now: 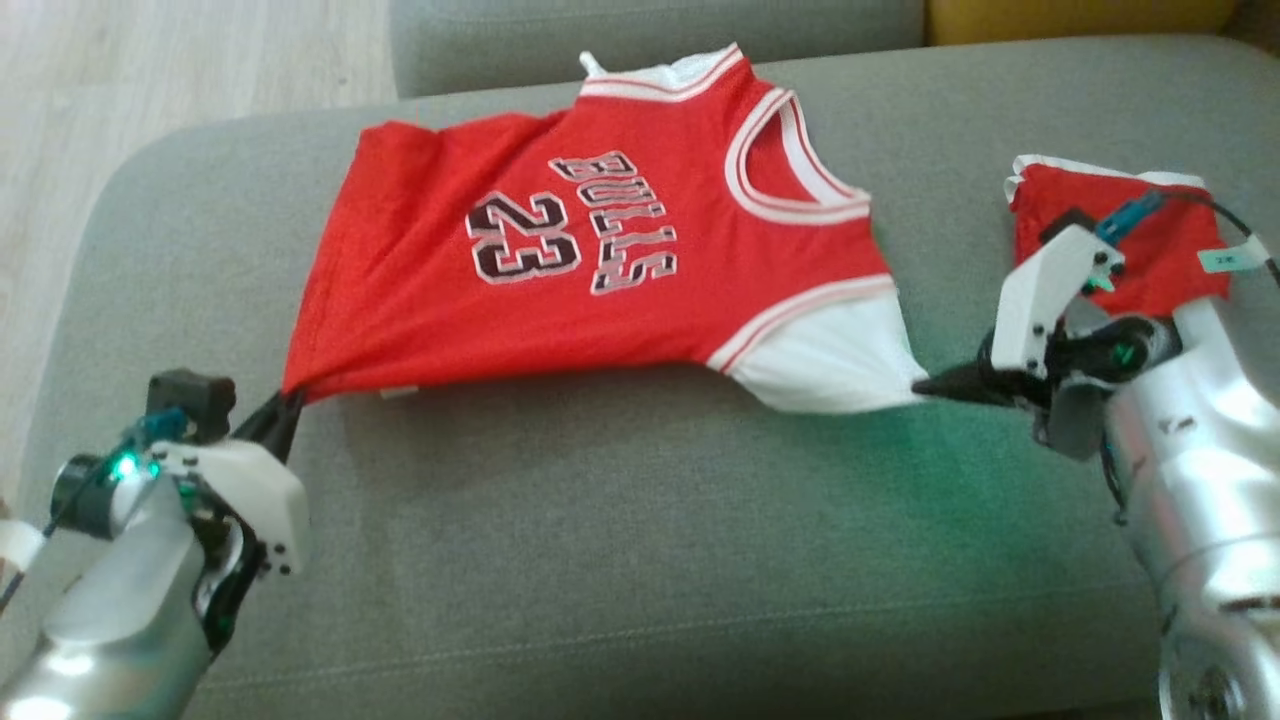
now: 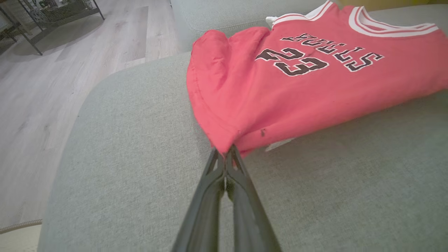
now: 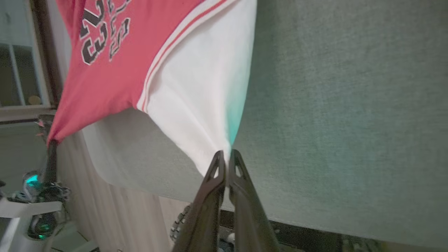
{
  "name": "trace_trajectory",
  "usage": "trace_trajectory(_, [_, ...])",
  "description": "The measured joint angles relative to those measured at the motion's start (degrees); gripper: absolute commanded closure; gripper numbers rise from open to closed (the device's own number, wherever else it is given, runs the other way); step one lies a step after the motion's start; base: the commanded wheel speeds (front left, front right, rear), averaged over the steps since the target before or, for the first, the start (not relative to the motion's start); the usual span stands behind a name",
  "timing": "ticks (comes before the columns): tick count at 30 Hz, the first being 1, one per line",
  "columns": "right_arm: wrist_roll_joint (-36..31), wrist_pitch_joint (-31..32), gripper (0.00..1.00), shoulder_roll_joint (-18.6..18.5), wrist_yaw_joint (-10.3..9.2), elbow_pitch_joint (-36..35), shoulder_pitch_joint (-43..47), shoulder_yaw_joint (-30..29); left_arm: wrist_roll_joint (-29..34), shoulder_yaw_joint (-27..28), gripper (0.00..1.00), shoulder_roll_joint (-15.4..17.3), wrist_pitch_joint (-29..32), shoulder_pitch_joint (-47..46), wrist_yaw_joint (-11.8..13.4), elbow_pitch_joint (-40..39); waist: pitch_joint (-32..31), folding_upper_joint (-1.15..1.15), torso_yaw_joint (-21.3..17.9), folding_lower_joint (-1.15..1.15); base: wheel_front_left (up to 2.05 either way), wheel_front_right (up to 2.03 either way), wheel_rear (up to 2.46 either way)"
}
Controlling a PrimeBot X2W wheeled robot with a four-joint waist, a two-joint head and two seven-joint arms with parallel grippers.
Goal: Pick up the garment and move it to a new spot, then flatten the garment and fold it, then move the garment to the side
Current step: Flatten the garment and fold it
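Jersey (image 1: pixel 600 260), red with "BULLS 23" facing up, lies on the grey cushion (image 1: pixel 620 540), stretched between the two pairs of jaws. The left gripper (image 1: pixel 287 405) has its jaws pressed together on the red hem corner. The cloth bunches to a point right at the fingertips and fans out beyond them. In the left wrist view the hem rises from the tips, with the number and lettering farther out and to their right. A small white tag (image 2: pixel 280 144) peeks from under the cloth just right of the tips.

The right gripper (image 1: pixel 925 385) pinches the edge of the white sleeve (image 1: pixel 830 365), its jaws closed on fabric that is pulled to a peak there. In the right wrist view the sleeve spreads up and left from the tips, with the red body beyond it and bare cushion to their right. The lower edge of the jersey runs from one pair of jaws to the other.

Behind the right wrist, well apart from its jaws, sits a second red cloth (image 1: pixel 1170 250) with white trim. Wood floor (image 1: pixel 150 80) shows past the cushion, far beyond the left jaws.
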Motion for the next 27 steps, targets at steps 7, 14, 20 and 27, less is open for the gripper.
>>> trace_trajectory(7, [-1.41, 6.20, 1.00, -3.43, 0.00, -14.51, 12.05, 6.22, 0.00, -1.90, 1.00, 0.10, -0.25, 4.57, -0.26, -1.66, -2.19, 0.00, -0.06, 0.00, 0.00, 0.00, 0.00])
trace_trajectory(14, [-0.34, 13.22, 1.00, -5.58, 0.00, -32.15, 25.15, 5.89, -0.32, -4.01, 1.00, 1.25, 1.66, 9.44, -1.27, -5.46, -3.52, 0.00, -0.04, 0.00, 0.00, 0.00, 0.00])
trace_trajectory(20, [-1.37, 19.14, 1.00, -5.24, 0.00, -43.94, 32.94, 1.49, -2.32, -5.50, 1.00, 3.97, 4.66, 13.33, -1.81, -10.78, -3.89, 0.00, 0.34, 0.00, 0.00, 0.00, 0.00])
trace_trajectory(27, [-3.38, 26.10, 1.00, -2.46, 0.00, -54.89, 39.37, -2.41, -4.50, -6.22, 1.00, 7.95, 8.76, 17.33, -2.03, -18.39, -3.90, 0.00, 0.71, 0.00, 0.00, 0.00, 0.00])
